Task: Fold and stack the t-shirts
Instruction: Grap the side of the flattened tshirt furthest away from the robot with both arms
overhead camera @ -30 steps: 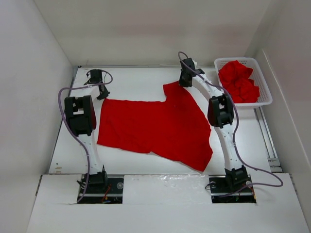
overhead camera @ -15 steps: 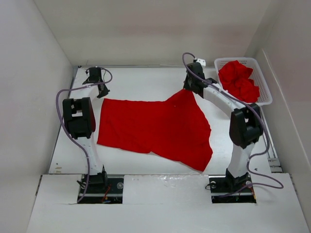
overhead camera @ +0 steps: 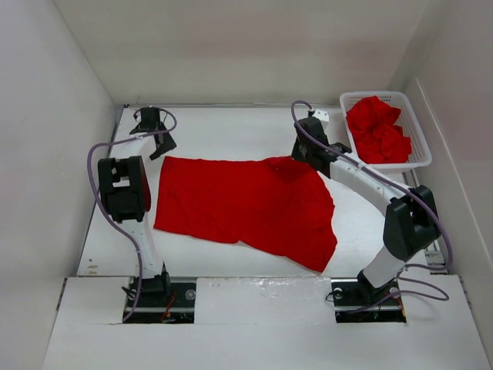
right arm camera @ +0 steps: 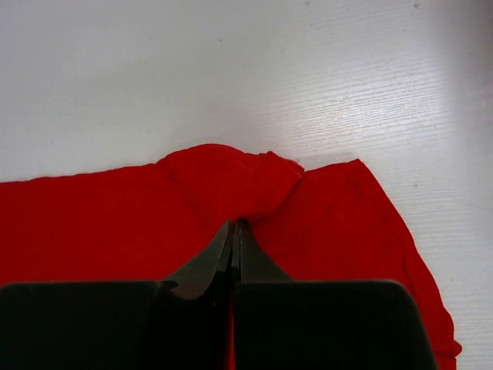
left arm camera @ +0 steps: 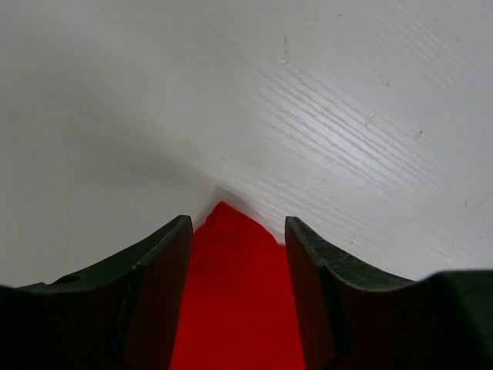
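From above, 1 red t-shirt (overhead camera: 246,204) lies spread on the table (overhead camera: 223,131), with 2 sets of jaws at its far edge. Left wrist: the left gripper (left arm camera: 237,223) has its jaws spread, a shirt corner between them, probably touching neither. Right wrist: the right gripper (right arm camera: 235,225) has its jaws pinching a bunched fold at their tips.
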Controlling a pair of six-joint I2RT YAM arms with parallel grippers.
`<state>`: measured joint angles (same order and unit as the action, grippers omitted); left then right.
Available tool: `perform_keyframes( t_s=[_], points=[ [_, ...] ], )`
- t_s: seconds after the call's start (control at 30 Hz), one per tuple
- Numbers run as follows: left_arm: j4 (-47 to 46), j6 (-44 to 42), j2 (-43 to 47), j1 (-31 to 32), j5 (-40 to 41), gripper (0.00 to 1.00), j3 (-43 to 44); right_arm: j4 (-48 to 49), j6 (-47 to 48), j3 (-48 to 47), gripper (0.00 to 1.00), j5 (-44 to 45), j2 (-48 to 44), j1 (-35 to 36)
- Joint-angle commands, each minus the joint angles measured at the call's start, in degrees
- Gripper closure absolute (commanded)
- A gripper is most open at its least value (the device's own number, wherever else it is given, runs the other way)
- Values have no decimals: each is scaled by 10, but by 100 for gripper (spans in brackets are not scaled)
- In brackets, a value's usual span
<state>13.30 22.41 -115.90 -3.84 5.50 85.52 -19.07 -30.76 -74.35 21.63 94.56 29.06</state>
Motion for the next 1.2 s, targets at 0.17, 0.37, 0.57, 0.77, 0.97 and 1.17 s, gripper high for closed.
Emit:
perform_keyframes(
  t_s=[0.17,0.37,0.57,0.77,0.97,1.17],
  points=[
    [27,18,-31,1,1,51,36,10,-12,-19,100,20,5,10],
    [27,18,-51,1,1,64,23,4,-12,-25,100,25,11,10],
    [43,5,-59,6,14,97,15,4,-12,-25,100,25,16,5],
    [32,-3,-27,11,54,100,-18,4,-18,-19,100,31,5,5],
    [32,3,37,11,65,100,-25,-2,-18,7,100,58,-46,15],
    [16,10,77,11,65,100,-61,-24,-18,51,100,71,-118,33]
  ],
)
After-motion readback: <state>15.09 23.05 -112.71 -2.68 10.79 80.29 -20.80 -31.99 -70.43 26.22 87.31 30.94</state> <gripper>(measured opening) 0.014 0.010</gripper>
